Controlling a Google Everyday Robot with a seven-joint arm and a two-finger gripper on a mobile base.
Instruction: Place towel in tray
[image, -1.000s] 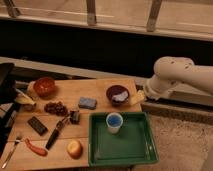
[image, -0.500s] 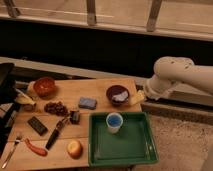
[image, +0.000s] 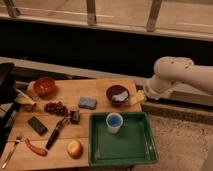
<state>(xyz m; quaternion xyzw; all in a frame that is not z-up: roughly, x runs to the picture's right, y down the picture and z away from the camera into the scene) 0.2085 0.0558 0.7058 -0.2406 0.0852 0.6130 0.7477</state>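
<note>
Wooden worktop (image: 97, 88) carries a dark bowl (image: 117, 91) holding the pale towel (image: 120, 98). From the claw (image: 137, 97), whose grip I cannot tell, the towel lies just at 9 o'clock. The green tray (image: 131, 146) waits at the bowl's 6 o'clock.

The wooden counter (image: 97, 86) carries a green tray (image: 131, 146) at front right, a dark bowl (image: 118, 93) behind it, a blue sponge (image: 87, 103), an orange bowl (image: 44, 86), grapes (image: 56, 107), a knife (image: 55, 135) and a fork (image: 11, 150). The claw (image: 136, 98) hangs just beside the dark bowl.
</note>
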